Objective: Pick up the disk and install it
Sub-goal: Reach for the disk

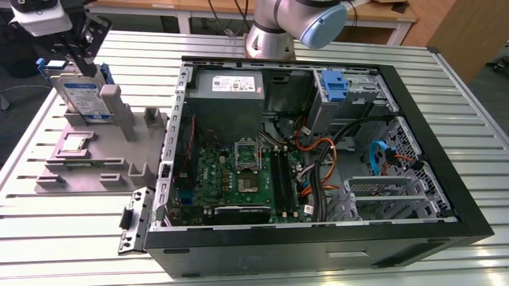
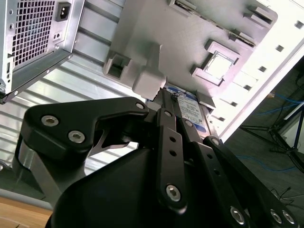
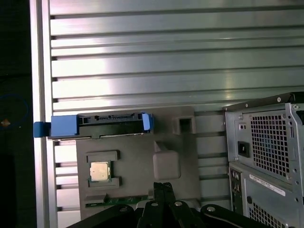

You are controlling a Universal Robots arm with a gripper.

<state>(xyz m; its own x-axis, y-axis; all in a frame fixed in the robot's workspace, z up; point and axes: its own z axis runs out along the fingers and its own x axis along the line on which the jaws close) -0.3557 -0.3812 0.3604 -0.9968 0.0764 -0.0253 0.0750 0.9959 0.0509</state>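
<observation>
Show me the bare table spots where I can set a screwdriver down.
Bare slats lie on the table at the exterior view's lower left, beside the grey fixture, and past the computer case at the exterior view's right. Crowded: the fixture, carrying the disk, and the cable-packed case interior.

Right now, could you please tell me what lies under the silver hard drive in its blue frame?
The grey plastic fixture: the silver hard drive stands on edge in its slot. Its bottom edge is hidden inside.

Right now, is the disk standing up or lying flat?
Upright. In the exterior view the disk stands on its edge in the grey holder, beside the computer case.
</observation>
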